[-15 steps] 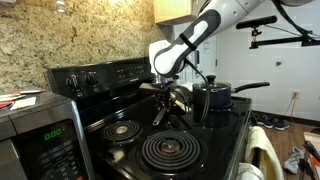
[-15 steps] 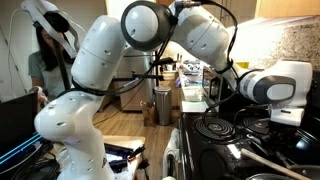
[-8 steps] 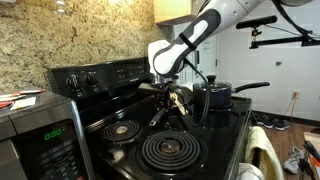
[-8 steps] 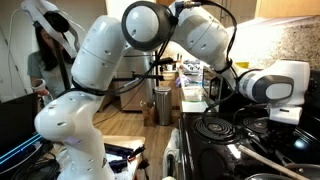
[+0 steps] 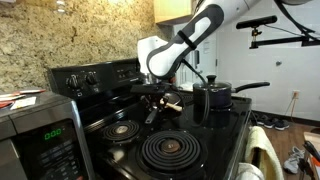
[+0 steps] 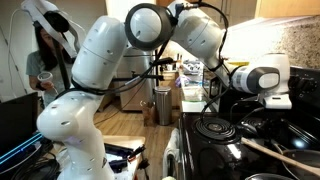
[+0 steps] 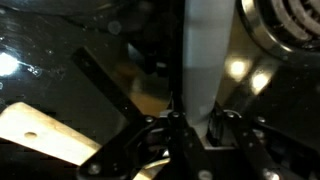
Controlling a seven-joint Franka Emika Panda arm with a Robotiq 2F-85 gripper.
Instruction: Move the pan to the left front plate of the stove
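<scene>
In an exterior view, the pan (image 5: 152, 110) is held clamped in the gripper (image 5: 158, 97), behind the left front plate (image 5: 170, 152) and apart from it. In an exterior view, the gripper (image 6: 268, 102) is seen beyond the left front plate (image 6: 213, 126). In the wrist view, the gripper (image 7: 178, 118) is seen drawn together beside 1 wooden spatula (image 7: 40, 130).

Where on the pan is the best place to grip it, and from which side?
Probably the long black handle of the pan, taken from above with the jaws across its width. It is the only narrow part. The shallow round body looks too wide to span, and the wooden spatula lies across it.
</scene>
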